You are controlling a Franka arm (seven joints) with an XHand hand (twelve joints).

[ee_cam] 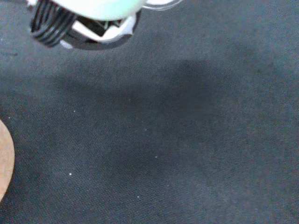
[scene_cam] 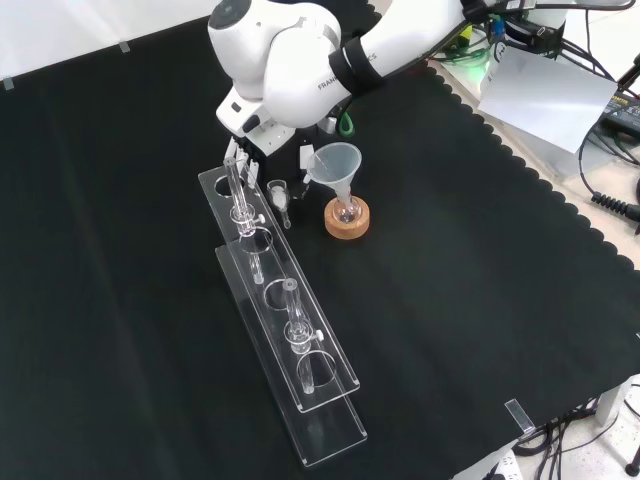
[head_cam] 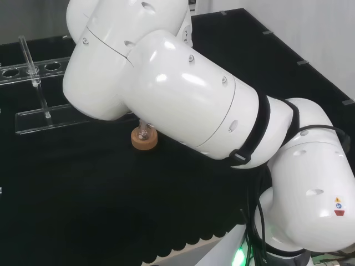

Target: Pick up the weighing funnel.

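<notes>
We record the weighing funnel [scene_cam: 279,193] just beside the cork ring [scene_cam: 347,222], between it and the clear rack [scene_cam: 335,425]. Whether the hand [ee_cam: 100,5] grasps anything, we cannot tell.

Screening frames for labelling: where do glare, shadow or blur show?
Head view: bright glare spots on the white arm links. Front view: even light, faint glints on the clear rack. Wrist view: soft shadow across the cloth; the hand is blurred.

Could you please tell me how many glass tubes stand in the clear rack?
2. In the front view, one tube stands at the far end of the rack, the other toward its near end. They are clear glass, so more may go unseen.
</notes>
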